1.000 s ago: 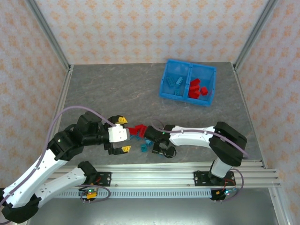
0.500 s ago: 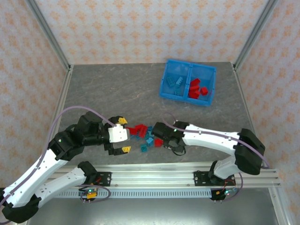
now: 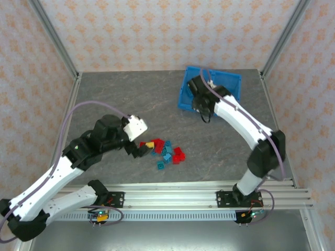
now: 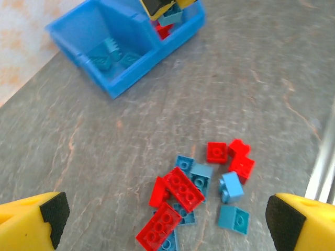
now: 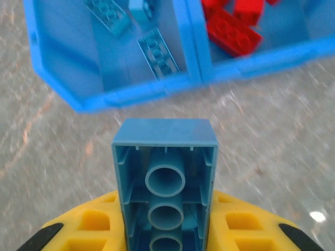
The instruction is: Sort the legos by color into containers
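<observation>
Nearest the arm bases, the left gripper [image 3: 142, 149] hung with its fingers spread wide over the loose legos [image 3: 163, 151], a red and teal scatter on the worktop [image 3: 131, 104]. From its wrist camera the pile [image 4: 199, 204] lay just ahead, between the open fingertips, with nothing held.

Farther out, the right gripper [image 5: 165, 225] was pinching a teal brick [image 5: 165, 172]. The brick's hollow underside faced the wrist camera and its long axis ran out from the fingers toward the bin [image 5: 131, 97]. From above, that right gripper [image 3: 201, 102] sat at the bin's [image 3: 230, 76] near left edge, well apart from the pile.

The drop appeared to turn on one relation. The teal compartment [image 5: 57, 63], which held other teal pieces, lay straight ahead and slightly left of the brick. The red compartment [image 5: 261, 60] lay ahead to the right, past the middle wall [image 5: 191, 36]. The brick had not crossed the near wall, so a short reach forward, kept left of that divider, looked necessary.
</observation>
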Robot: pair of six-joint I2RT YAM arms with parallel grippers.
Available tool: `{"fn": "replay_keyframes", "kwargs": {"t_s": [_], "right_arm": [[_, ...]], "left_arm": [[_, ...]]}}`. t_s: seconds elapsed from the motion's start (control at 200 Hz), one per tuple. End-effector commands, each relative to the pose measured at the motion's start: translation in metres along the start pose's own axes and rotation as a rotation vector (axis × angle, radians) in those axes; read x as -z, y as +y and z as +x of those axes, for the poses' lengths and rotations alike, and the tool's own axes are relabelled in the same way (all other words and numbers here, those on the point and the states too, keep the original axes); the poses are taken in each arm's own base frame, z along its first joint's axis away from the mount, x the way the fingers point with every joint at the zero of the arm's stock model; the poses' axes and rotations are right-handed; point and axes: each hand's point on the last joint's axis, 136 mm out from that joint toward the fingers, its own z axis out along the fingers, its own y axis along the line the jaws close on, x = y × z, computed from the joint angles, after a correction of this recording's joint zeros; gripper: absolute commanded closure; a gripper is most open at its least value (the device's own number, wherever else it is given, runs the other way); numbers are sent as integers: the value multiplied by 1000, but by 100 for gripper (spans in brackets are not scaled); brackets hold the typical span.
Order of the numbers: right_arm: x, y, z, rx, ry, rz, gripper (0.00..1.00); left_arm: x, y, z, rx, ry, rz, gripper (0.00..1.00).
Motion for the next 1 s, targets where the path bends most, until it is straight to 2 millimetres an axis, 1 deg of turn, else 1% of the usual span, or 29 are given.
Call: {"fn": "replay_keyframes", "kwargs": {"t_s": [0.0, 0.06, 0.12, 0.195, 0.26, 0.29, 0.345, 0.425, 0.475, 0.516, 0.601, 0.631, 0.711, 0.746, 0.796, 0.861, 0.871, 0.881, 0.916, 0.996], "right_arm": [[-36, 19, -24, 69, 37, -9, 70], [-57, 29, -36, 65, 57, -10, 70], [-73, 39, -49, 61, 69, -14, 70], [-100, 45, -57, 47, 108, -2, 70], [-117, 51, -67, 31, 122, -12, 69], [-124, 54, -67, 35, 136, -17, 68], [-133, 60, -74, 37, 135, -27, 65], [-142, 61, -77, 21, 154, -33, 60], [-142, 62, -80, 2, 159, -45, 56], [-137, 64, -83, -5, 155, -61, 53], [-117, 68, -94, -4, 121, -93, 46], [-110, 69, -96, 1, 113, -103, 45], [-83, 69, -103, 12, 94, -130, 45], [-71, 68, -103, 16, 95, -137, 45], [-48, 66, -102, 19, 94, -159, 45], [-21, 63, -92, 33, 98, -192, 44], [-20, 62, -89, 37, 103, -196, 44], [-12, 63, -89, 39, 97, -211, 44], [4, 61, -81, 49, 97, -239, 43], [31, 45, -59, 44, 109, -270, 40]], "left_arm": [[3, 40, -20, 225, 18, -190, 0], [3, 48, -19, 273, 71, -234, 0], [3, 55, -17, 304, 104, -274, 0], [5, 59, -15, 310, 129, -297, 0], [7, 62, -12, 310, 142, -317, 0], [8, 63, -11, 312, 143, -327, 0], [9, 64, -8, 315, 149, -338, 0], [8, 63, -4, 325, 160, -332, 0], [6, 61, -2, 334, 167, -322, 0], [4, 59, 0, 345, 173, -315, 0], [-1, 57, 2, 378, 183, -303, 0], [-4, 56, 4, 392, 188, -298, 0], [-16, 50, 9, 443, 214, -262, 0], [-23, 45, 12, 457, 241, -237, 0], [-32, 39, 19, 486, 290, -207, 4], [-45, 33, 32, 526, 373, -193, 10], [-46, 32, 34, 530, 385, -191, 11], [-48, 31, 36, 533, 396, -188, 12], [-55, 26, 43, 546, 429, -172, 14], [-71, 16, 55, 550, 504, -132, 18]]}}
